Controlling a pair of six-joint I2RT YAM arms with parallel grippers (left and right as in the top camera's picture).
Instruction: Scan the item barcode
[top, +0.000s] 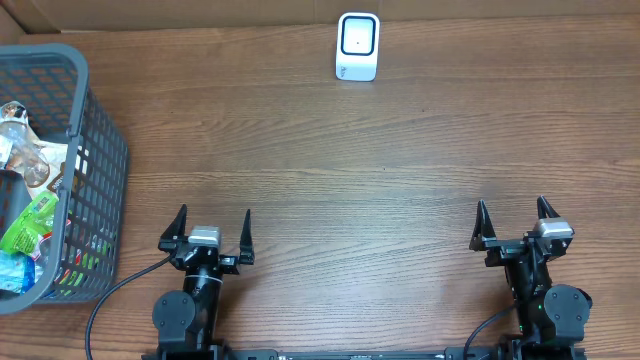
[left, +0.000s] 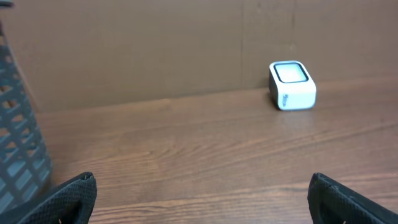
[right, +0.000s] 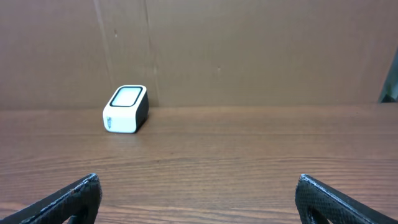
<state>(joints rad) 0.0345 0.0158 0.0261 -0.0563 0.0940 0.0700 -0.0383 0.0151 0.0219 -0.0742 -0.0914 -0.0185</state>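
Both of your arms are empty: the left gripper (top: 214, 228) and right gripper (top: 512, 222) hang with jaws spread wide above the brown wooden table (top: 330, 170). Your packaged items (top: 25, 225) lie in the grey plastic mesh basket (top: 100, 160) at far left; the small white box scanner (top: 357, 46) stands at the far edge.

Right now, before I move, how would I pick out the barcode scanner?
Look along the far edge of the wooden table, by the cardboard wall, near the middle. The scanner is the small white box there with a dark-rimmed window on top. It stands alone on bare wood, far from the grey basket at the left.
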